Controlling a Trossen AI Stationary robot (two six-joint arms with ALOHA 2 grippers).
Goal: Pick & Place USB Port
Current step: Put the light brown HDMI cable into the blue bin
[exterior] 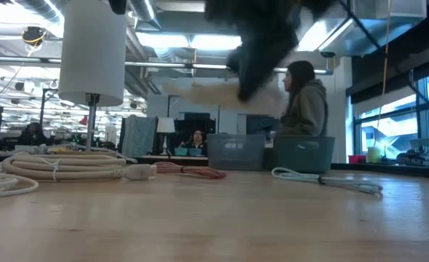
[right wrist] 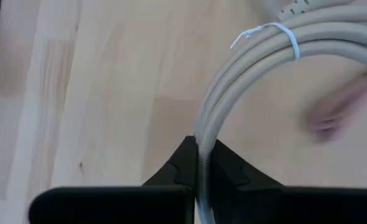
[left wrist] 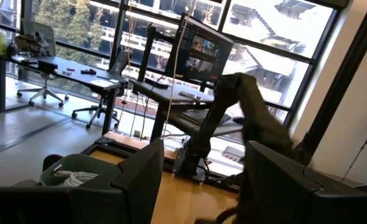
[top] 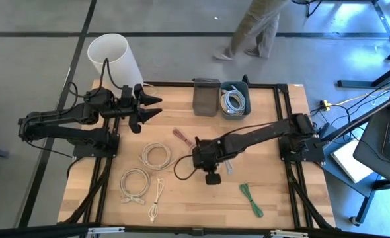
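A beige coiled USB cable (top: 156, 157), bound with a white tie (right wrist: 283, 37), is at the table's middle. My right gripper (top: 194, 157) is at the coil's right rim and is shut on its strands (right wrist: 198, 158). In the low view my right gripper (exterior: 262, 51) is a dark blur high over the table. My left gripper (top: 152, 107) is open and empty, raised over the table's far left. Its two fingers show apart in the left wrist view (left wrist: 202, 186). My right gripper pinches the coil's bundled strands (right wrist: 199, 134) between its two shut fingers, at the coil's rim. The fingers come from the table's right side, slanting down, and lie across the strands. The coil curves away beyond the fingertips. It is clear of the table.
A second beige coil (top: 134, 182), a thin pale cable (top: 156, 198), a green cable (top: 251, 198), a red cable (top: 180, 137) and a grey cable (top: 228, 166) lie around. A grey bin (top: 206, 96) and a teal bin (top: 233, 99) holding cables stand at the far edge. A white cylinder (top: 116, 58) stands far left.
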